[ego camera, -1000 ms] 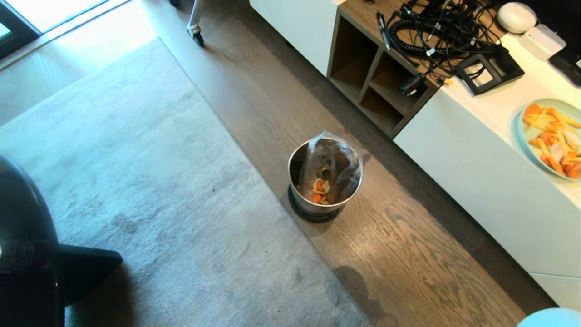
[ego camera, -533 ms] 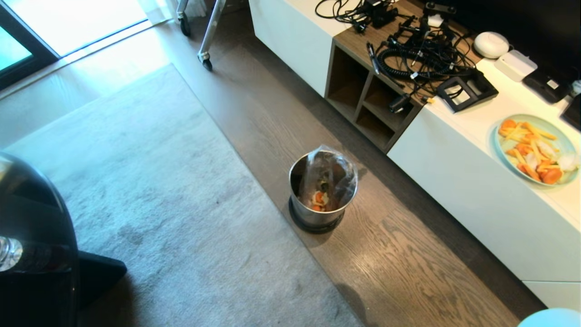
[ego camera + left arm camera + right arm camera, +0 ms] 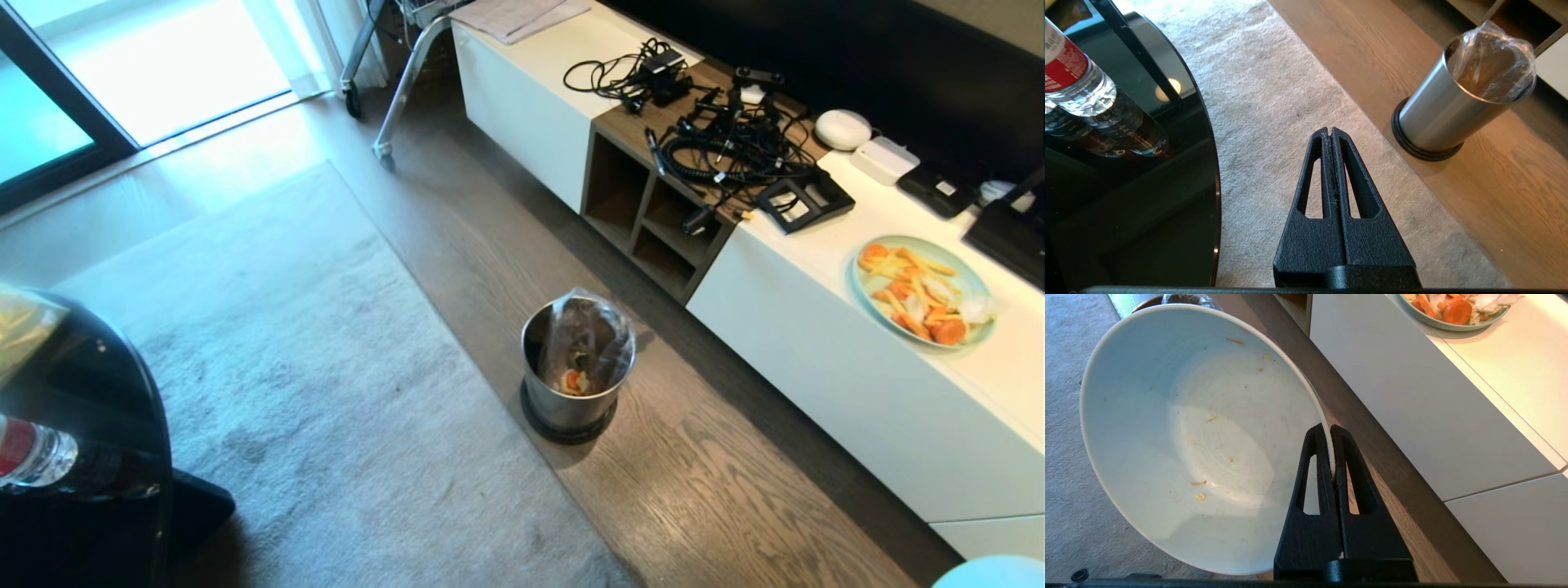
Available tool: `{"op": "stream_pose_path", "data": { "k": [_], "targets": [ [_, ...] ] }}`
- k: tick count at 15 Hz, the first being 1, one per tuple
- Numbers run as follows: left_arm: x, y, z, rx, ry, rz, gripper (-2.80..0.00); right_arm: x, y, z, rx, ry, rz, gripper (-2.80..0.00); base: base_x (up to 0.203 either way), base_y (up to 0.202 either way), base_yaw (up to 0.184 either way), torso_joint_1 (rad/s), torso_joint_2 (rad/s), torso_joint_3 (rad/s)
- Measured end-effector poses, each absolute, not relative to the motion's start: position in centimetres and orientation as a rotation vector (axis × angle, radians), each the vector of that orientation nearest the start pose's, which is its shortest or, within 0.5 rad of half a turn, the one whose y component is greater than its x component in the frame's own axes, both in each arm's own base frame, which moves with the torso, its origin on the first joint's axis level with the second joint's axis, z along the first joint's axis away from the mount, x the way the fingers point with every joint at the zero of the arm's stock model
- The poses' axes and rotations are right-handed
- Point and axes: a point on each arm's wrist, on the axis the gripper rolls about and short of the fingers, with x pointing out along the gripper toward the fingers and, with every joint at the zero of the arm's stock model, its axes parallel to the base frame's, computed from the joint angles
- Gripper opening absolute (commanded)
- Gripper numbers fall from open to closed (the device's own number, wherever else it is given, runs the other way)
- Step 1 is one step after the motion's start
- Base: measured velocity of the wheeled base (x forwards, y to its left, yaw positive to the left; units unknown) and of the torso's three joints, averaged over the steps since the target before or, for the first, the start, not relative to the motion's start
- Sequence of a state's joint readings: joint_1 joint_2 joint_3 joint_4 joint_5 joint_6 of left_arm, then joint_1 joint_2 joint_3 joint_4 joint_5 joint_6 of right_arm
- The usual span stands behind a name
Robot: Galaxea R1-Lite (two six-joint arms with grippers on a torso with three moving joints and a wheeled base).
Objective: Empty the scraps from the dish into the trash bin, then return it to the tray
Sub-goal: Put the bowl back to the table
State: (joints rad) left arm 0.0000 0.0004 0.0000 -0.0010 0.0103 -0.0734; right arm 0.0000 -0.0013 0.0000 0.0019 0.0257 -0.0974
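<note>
Right pincer (image 3: 1332, 430) clamped on the rim of the dish (image 3: 1180, 433), one finger inside the wall and one outside. Dish nearly bare, only a few tiny specks clinging to its inside; far edge hiding most of the trash bin (image 3: 1167, 299) beyond it. Neither the pincer nor the dish visible from the head camera, apart from a pale blue-white curve cut off at the bottom right corner, too little to identify.

Left pincer (image 3: 1332, 130) closed tight on nothing, fingers pressed together, hanging above the grey rug (image 3: 1290, 102) between the black tabletop (image 3: 1180, 171) and the bin.

Trash bin (image 3: 569, 371) upright on the wooden floor (image 3: 718, 482), just beside the rug's edge and near the long white cabinet (image 3: 857, 359). Clear liner bag (image 3: 589, 339) bunched up above the rim, blurring the view inside; a few orange and pale scraps (image 3: 571, 380) just discernible at the bottom.

Pale blue plate (image 3: 922, 291) on the cabinet top, heaped with orange and yellow pieces, well apart from the bin. Tangle of black cables (image 3: 722, 139) further along the cabinet.

Only a slice of the glossy tabletop in view at the left, cut off by the frame. Water bottle (image 3: 37, 453) with a red label standing on it, partly out of frame. Tray not identifiable anywhere with certainty.
</note>
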Motion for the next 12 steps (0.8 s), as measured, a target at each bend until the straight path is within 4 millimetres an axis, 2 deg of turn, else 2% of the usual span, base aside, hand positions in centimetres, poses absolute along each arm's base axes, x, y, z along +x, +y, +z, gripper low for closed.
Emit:
{"op": "stream_pose_path", "data": {
  "k": [12],
  "targets": [
    [-2.28, 0.02, 7.56, -0.073, -0.001, 0.01, -2.8, -2.29, 0.06, 7.53, -0.098, -0.001, 0.026, -2.8, 0.0, 0.0, 0.0, 0.003, 0.0, 0.203]
  ]
}}
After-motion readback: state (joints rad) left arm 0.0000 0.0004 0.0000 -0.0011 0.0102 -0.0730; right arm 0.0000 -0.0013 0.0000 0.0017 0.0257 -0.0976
